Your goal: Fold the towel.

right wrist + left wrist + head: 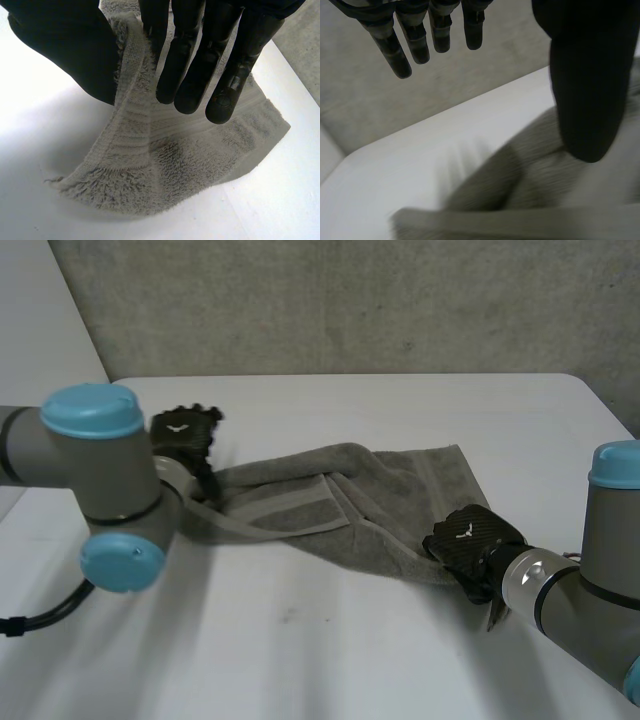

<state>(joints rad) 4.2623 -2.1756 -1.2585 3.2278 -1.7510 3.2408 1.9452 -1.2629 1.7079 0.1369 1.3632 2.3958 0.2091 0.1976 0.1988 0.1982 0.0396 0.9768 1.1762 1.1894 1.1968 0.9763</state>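
Pinching towel [165, 165] edge between thumb and fingers [190, 75] of right hand [470, 537]; straight and wide on left hand [585, 75], holding nothing, towel below the thumb.

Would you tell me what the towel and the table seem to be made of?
The towel looks like grey terry cloth, probably cotton: fuzzy loops, a flat woven band. The table looks smooth, matt white, perhaps laminate or plastic.
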